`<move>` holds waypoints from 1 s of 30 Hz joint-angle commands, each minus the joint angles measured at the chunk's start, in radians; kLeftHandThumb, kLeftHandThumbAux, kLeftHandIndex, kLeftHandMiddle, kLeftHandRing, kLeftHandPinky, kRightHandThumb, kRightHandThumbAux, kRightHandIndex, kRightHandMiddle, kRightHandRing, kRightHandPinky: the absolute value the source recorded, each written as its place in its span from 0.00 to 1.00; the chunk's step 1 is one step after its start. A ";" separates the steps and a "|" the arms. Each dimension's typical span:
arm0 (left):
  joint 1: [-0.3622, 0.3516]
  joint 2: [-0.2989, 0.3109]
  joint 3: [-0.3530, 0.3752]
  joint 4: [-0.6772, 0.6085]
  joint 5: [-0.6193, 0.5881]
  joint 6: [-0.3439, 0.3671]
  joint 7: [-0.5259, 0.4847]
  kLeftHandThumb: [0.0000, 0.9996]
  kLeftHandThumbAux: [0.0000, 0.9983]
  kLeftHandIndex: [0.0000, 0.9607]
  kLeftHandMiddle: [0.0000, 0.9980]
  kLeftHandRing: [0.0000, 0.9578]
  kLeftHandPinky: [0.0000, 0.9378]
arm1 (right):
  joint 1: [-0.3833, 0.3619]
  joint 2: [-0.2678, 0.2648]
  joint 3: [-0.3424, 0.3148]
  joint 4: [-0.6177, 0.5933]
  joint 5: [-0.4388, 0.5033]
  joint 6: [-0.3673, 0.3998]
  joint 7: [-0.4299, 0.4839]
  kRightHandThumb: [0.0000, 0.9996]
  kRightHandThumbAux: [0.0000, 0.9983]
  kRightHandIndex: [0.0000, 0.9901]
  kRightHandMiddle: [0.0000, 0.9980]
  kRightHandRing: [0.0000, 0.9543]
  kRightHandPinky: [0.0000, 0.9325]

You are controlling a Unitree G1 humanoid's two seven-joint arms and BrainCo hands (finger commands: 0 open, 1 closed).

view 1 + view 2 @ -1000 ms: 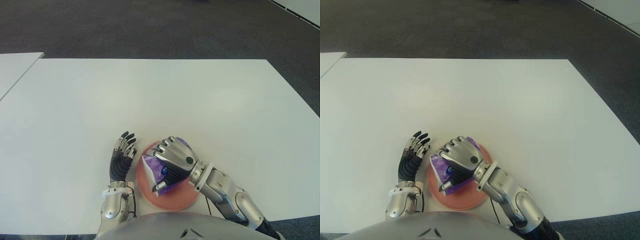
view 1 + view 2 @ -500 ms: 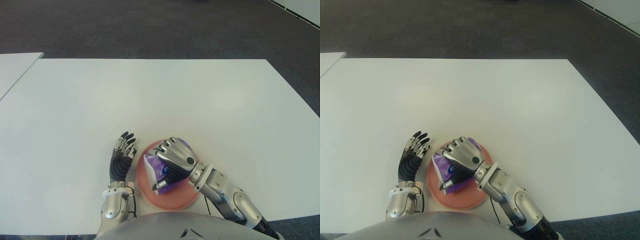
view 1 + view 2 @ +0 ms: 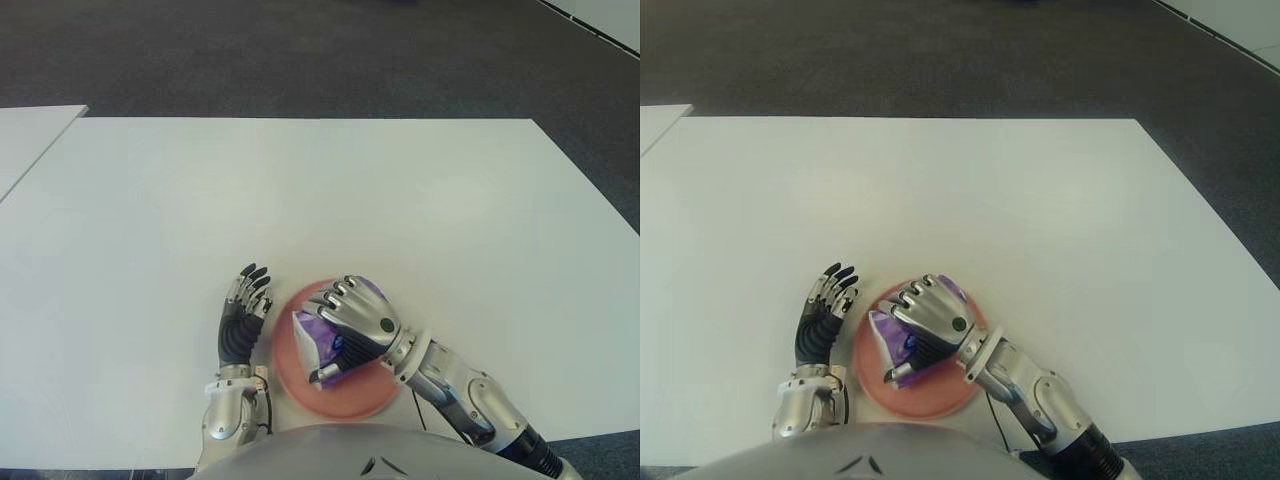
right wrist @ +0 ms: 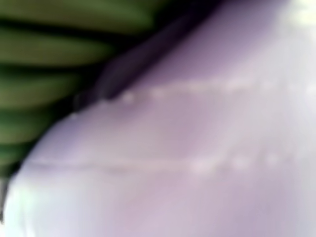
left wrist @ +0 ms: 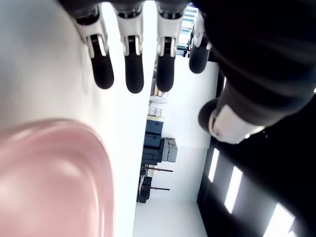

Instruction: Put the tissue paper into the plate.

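Note:
A purple and white tissue pack (image 3: 314,345) lies over the pink plate (image 3: 345,402) at the table's near edge. My right hand (image 3: 352,322) is curled over the pack from above and grips it. The pack (image 4: 197,148) fills the right wrist view, pressed close against the palm. My left hand (image 3: 243,312) stands just left of the plate with its fingers straight and spread, holding nothing. Part of the plate's rim (image 5: 59,173) shows in the left wrist view beside those fingers (image 5: 133,69).
The white table (image 3: 320,200) stretches wide ahead of both hands. A second white table (image 3: 25,140) stands at the far left with a narrow gap between. Dark carpet (image 3: 300,50) lies beyond the far edge.
My right hand and the tissue pack have shifted slightly right and lower over the plate. The left hand has not moved.

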 commanded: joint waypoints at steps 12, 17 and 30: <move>-0.051 -0.052 0.034 0.055 -0.083 0.057 0.005 0.35 0.57 0.21 0.24 0.29 0.33 | 0.016 -0.022 -0.022 -0.020 -0.006 0.039 0.086 0.08 0.46 0.00 0.00 0.00 0.00; -0.055 -0.046 0.034 0.054 -0.094 0.068 0.003 0.35 0.55 0.21 0.24 0.31 0.36 | 0.016 -0.023 -0.024 -0.034 -0.011 0.051 0.126 0.07 0.45 0.00 0.00 0.00 0.00; -0.063 -0.050 0.043 0.057 -0.143 0.070 -0.008 0.38 0.58 0.19 0.25 0.32 0.33 | 0.022 -0.020 -0.039 -0.058 -0.009 0.077 0.161 0.07 0.43 0.00 0.00 0.00 0.00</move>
